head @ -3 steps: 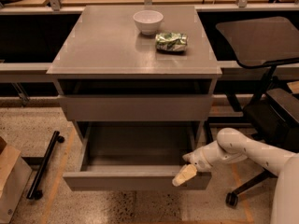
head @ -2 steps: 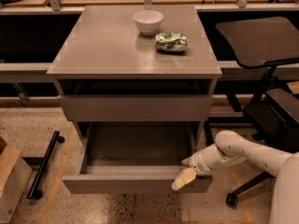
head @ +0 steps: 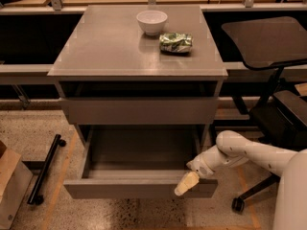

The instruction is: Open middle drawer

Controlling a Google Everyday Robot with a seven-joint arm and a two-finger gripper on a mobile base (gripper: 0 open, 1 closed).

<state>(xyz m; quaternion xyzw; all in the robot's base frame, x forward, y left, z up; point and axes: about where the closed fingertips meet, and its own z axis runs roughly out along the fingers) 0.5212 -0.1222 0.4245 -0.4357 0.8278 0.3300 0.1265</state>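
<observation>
Camera view: grey cabinet (head: 105, 47) with 2 drawer fronts showing. The upper drawer (head: 139, 110) sits nearly flush. Below it the middle drawer (head: 125, 189) is pulled well out toward the camera, and its shallow box shows only a bare grey floor. The gripper (head: 187, 183) is at the right end of that drawer's front panel, overlapping its top edge; cannot tell how wide it stands or whether it grips the panel. On the cabinet top are 1 white bowl (head: 151, 22), contents not visible, and just beside it a crumpled green packet (head: 175, 42).
</observation>
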